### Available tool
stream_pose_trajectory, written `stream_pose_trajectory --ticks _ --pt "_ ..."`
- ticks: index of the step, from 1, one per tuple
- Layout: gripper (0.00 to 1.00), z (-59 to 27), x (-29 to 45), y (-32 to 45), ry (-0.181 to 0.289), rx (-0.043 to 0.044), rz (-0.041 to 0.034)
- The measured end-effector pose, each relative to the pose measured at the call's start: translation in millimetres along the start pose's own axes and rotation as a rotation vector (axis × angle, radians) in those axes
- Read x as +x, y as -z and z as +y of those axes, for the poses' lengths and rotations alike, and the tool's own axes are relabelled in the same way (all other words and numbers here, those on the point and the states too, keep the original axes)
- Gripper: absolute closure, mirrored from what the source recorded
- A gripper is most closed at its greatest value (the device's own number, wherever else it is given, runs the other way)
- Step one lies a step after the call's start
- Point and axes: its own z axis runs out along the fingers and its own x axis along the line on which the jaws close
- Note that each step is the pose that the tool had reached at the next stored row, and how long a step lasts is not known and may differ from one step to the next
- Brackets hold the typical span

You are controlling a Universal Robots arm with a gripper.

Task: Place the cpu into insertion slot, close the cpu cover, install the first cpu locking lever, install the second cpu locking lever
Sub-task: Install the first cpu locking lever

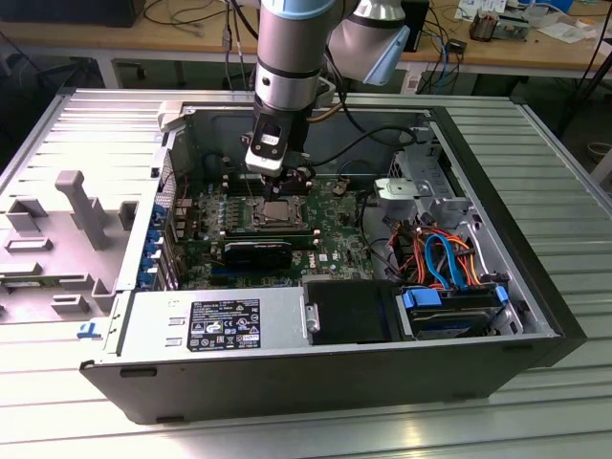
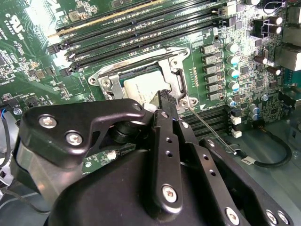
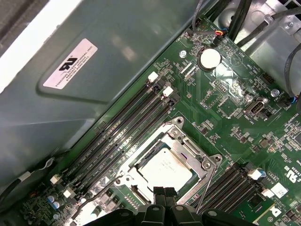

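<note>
Here's the scene: a ribbed aluminium table (image 1: 535, 153) carries an open computer case (image 1: 287, 382) lying on its side. The grey arm (image 1: 287, 48) stands almost vertical over the case's far half, wrist pointing straight down into it. Below lies the green board (image 1: 335, 229), and the gripper (image 1: 273, 186) hangs just above the insertion slot (image 1: 277, 212), towards the exterior view's left of the board's middle. In both wrist views the gripper (image 3: 164, 190) points at the near edge of the socket, its two black fingertips (image 3: 159, 192) pressed together, jaws closed. The cpu cover (image 3: 175, 141) lies flat down on the socket, framing the chip. The cpu (image 3: 164, 165) sits in the slot, its pale metal top showing through the window, right beside the fingertips. A thin locking lever (image 3: 205, 188) runs beside the socket, next to the memory slots; whether it is latched I cannot tell.
</note>
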Motion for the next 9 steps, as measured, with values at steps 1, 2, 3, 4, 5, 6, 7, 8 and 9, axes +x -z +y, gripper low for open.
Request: stream_pose_trajectory --ticks 1,2,3,4,5,6,7,8,9 --pt "0.89 0.0 0.0 0.0 0.002 0.0001 -0.0001" --pt "0.89 0.0 0.0 0.0 0.002 0.0002 -0.0002" --pt "0.89 0.0 0.0 0.0 0.003 0.0003 -0.0002" --pt "0.89 0.0 0.0 0.0 0.003 0.0003 -0.0002" --pt "0.89 0.0 0.0 0.0 0.003 0.0002 -0.0002" --pt "0.89 0.0 0.0 0.0 0.004 0.0003 -0.0002" --pt "0.89 0.0 0.0 0.0 0.004 0.0003 -0.0002" --pt "0.89 0.0 0.0 0.0 0.005 0.0004 -0.0003" --pt "0.89 0.0 0.0 0.0 0.005 0.0003 -0.0003"
